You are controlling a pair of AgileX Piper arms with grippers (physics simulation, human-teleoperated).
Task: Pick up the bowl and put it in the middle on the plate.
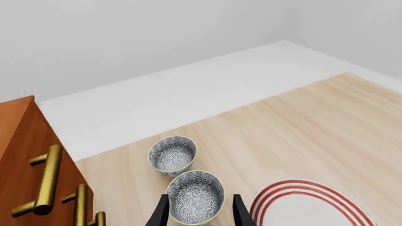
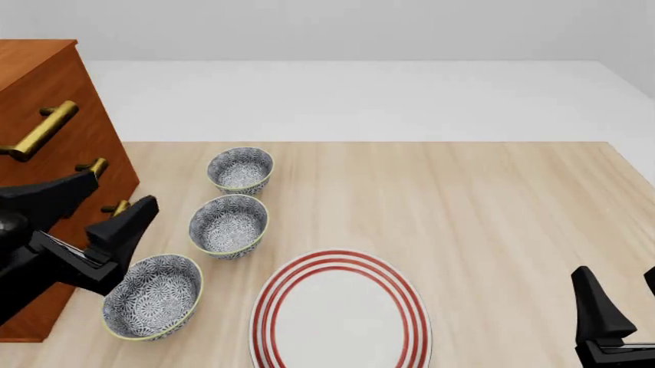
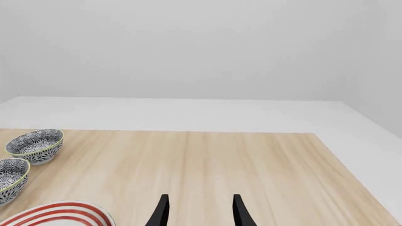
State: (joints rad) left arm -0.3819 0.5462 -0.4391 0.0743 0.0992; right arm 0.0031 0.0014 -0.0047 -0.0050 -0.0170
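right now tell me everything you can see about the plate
The plate is large, round, flat and white, with three concentric red rings near its rim and a glossy ceramic look. It lies flat on the wooden table at the near edge, partly cut off by the frame, right of the nearest patterned bowl. Nothing rests on it.

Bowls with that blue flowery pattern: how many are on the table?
3, in a line left of the plate: far bowl, middle bowl, near bowl beside the left gripper. None appear hidden.
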